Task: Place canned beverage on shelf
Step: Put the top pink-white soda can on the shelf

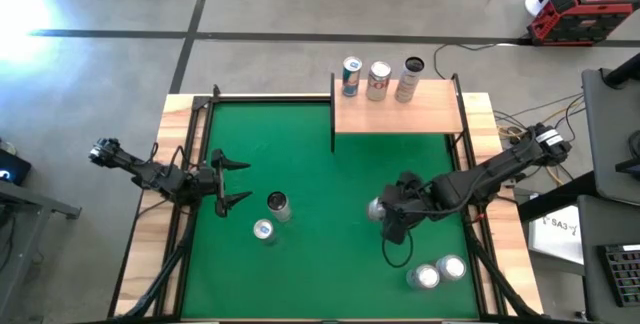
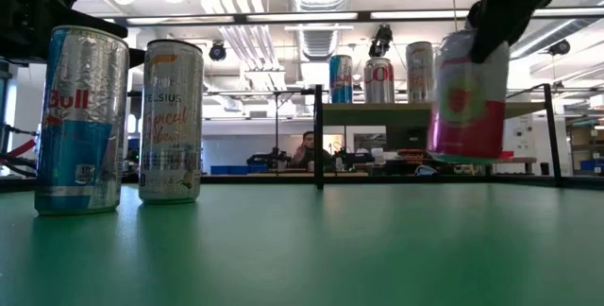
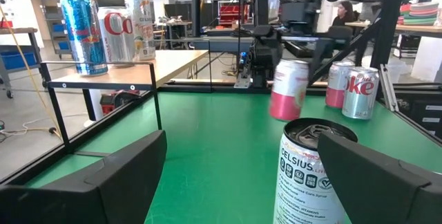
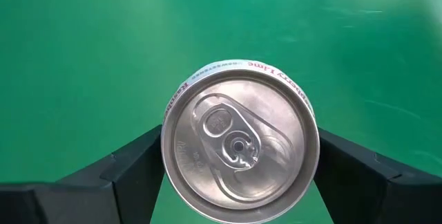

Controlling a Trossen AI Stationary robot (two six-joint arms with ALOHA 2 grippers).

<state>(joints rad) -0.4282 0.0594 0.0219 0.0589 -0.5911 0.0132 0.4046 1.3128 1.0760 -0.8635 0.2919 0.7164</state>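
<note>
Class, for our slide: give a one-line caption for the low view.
Right end effector holds a pink can lifted off the table; three cans stand on the shelf.

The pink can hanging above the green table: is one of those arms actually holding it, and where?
Yes. The right gripper holds the pink and white aluminium can by its upper sides, one finger each side, lifted off the felt. The left gripper holds nothing.

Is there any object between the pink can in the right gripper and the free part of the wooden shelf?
Nothing visible: only bare green felt lies between the pink can and the pale-wood shelf.
</note>
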